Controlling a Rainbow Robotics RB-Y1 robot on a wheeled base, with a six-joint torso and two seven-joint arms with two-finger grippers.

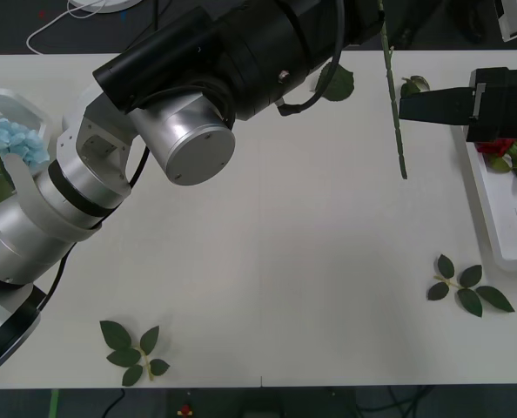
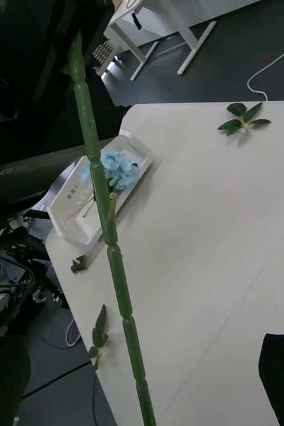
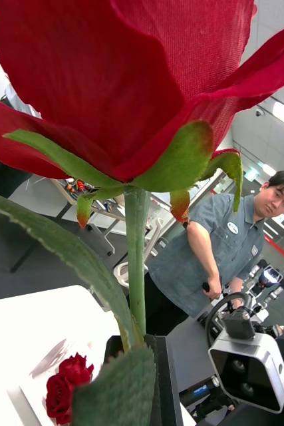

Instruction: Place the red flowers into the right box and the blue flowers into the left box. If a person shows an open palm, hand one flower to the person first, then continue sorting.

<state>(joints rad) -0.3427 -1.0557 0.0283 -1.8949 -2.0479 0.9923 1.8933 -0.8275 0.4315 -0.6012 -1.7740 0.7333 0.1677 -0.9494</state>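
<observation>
Hanging near-vertical above the table (image 1: 267, 261), red rose stem (image 1: 392, 87) has its cut end pointing down; bloom (image 3: 128, 86) up, close to the left wrist camera. Left gripper's finger state: cannot tell. Right gripper (image 1: 433, 104) is beside the stem; fingers black, state cannot tell. Right box (image 1: 502, 218) holds red roses (image 1: 495, 146). Left box (image 2: 72, 200) holds blue hydrangea (image 2: 118, 170). Partly legible writing on the black arm.

Rose (image 3: 115, 80) showing deep red petals, green sepals; its ribbed stem (image 1: 392, 96) reading mid-green. Hydrangea (image 2: 115, 170) showing pale blue in white left box (image 2: 68, 200). Right box (image 1: 502, 218) white, holding red roses (image 3: 65, 386). Loose leaf sprigs (image 1: 132, 353) dark green on white table (image 1: 285, 261).
</observation>
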